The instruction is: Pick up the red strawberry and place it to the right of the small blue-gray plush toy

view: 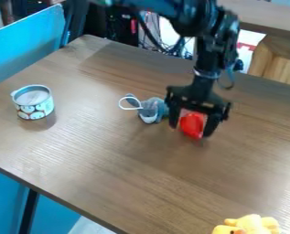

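Find a smooth, rounded red object [192, 125] between the widely spread fingers of the black gripper [191, 130], with firm contact impossible to confirm; for a secure hold, centre it and press evenly from both sides, clear of the soft-looking grey plush [150, 109] just beside; well apart from the fingers, note a cylindrical patterned cup [34, 109], a lumpy yellow toy [249, 225] and wood-grained tabletop [116, 160].
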